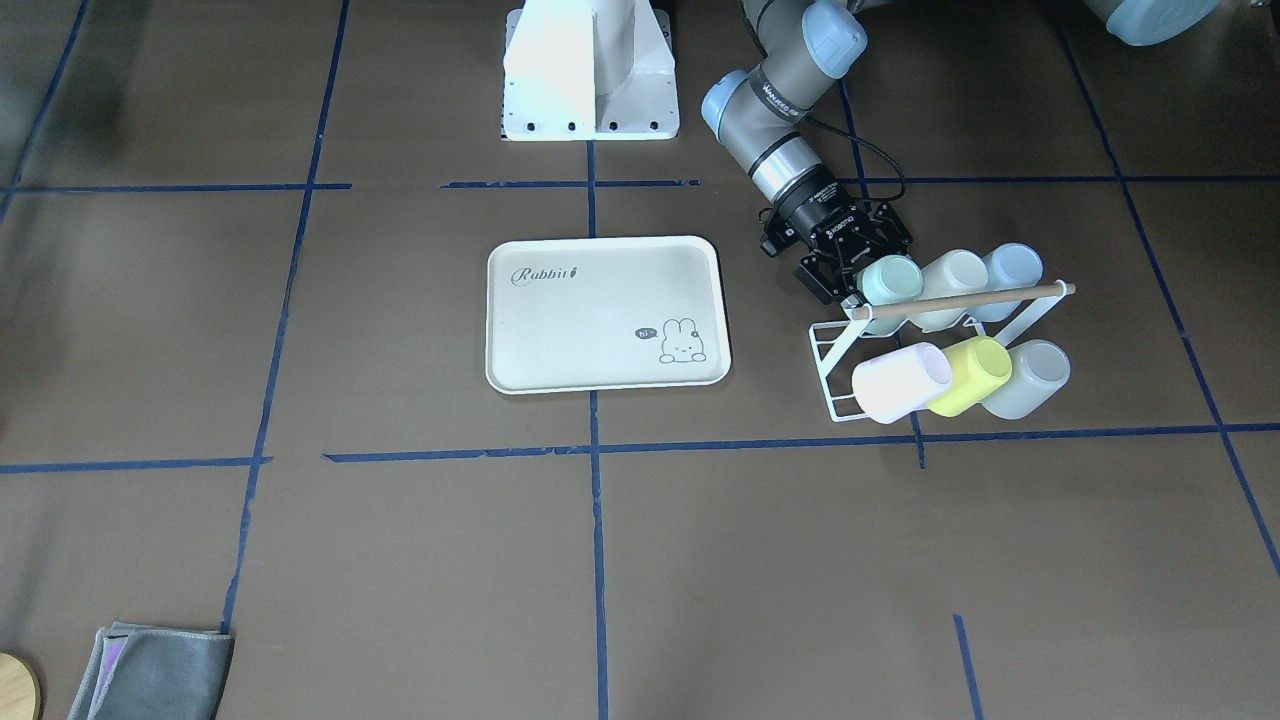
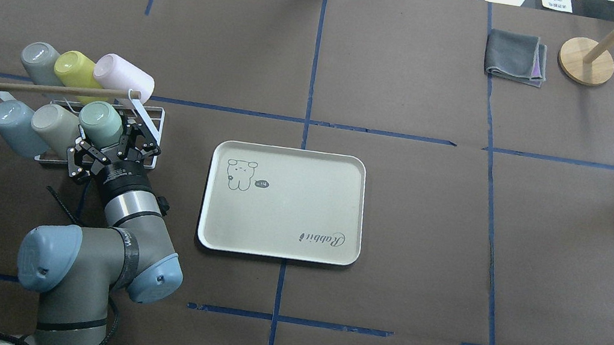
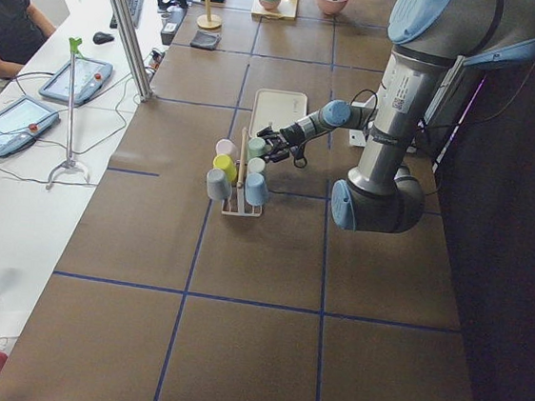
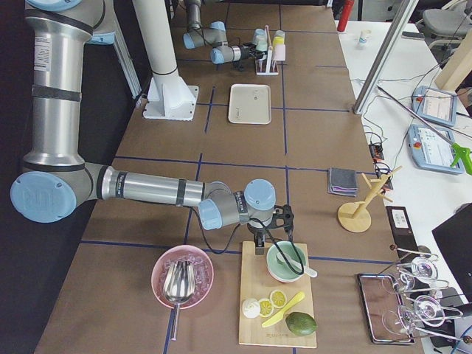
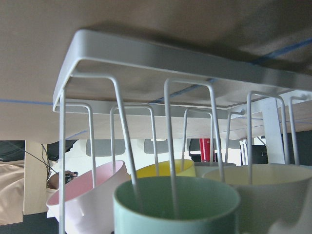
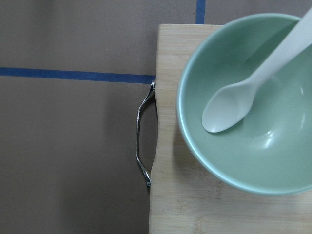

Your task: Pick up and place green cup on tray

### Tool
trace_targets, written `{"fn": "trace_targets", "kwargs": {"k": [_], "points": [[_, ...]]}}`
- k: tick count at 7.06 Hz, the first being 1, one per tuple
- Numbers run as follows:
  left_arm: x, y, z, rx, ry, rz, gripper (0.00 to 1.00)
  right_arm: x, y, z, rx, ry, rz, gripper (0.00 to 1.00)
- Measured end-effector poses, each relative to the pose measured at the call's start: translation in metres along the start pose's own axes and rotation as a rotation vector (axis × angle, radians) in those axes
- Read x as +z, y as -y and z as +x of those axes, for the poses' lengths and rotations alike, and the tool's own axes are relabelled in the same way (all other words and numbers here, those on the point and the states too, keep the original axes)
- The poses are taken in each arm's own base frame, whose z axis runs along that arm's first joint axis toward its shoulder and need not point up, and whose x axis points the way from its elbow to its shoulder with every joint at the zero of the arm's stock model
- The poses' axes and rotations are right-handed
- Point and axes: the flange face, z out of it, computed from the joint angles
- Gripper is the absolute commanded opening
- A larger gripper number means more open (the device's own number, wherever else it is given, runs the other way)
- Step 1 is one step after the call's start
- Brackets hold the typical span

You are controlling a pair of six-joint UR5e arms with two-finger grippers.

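A: Fig. status: where's the green cup (image 1: 890, 280)?
B: Right of ctr in the front-facing view, upper row of the white wire rack (image 5: 146, 52), leftmost of three cups. Per the L wrist view its mouth hangs over a peg. Not lifted.
A: And the left gripper (image 2: 105, 137)?
B: Lower left of the overhead view, at the cup's side. Fingers are spread, one each side of the cup's body. Contact can't be told, and nothing looks pinched yet.
A: And the tray (image 1: 600, 330)?
B: Ctr of frame, flat on the table, near the rack but apart from it. The cup isn't on it.
A: And the right gripper (image 4: 259, 242)?
B: Lower ctr of the exterior right view, above a wooden board (image 6: 185, 204) w/ a green bowl (image 6: 273, 146). Spread. It seems to take no part.
A: Progress, then?
B: Early, as a judgement. Approach looks approx. complete. Grasp, pull off the peg, carry to the tray, set-down and release are all left.
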Motion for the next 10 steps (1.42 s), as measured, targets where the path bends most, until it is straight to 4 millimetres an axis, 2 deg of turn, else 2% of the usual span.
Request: {"fn": "trace_targets", "kwargs": {"k": [3, 8, 10], "points": [[-0.005, -0.015, -0.001, -0.024, 0.012, 0.006, 0.25, 0.002, 0.000, 0.001, 0.002, -0.001, -0.003, 1.00], [-0.015, -0.052, -0.001, -0.041, 0.025, 0.003, 0.26, 0.002, -0.001, 0.002, 0.004, 0.000, -0.004, 1.00], [-0.016, -0.083, -0.002, -0.079, 0.029, 0.004, 0.27, 0.002, -0.001, 0.002, 0.004, 0.000, -0.004, 1.00]]}}
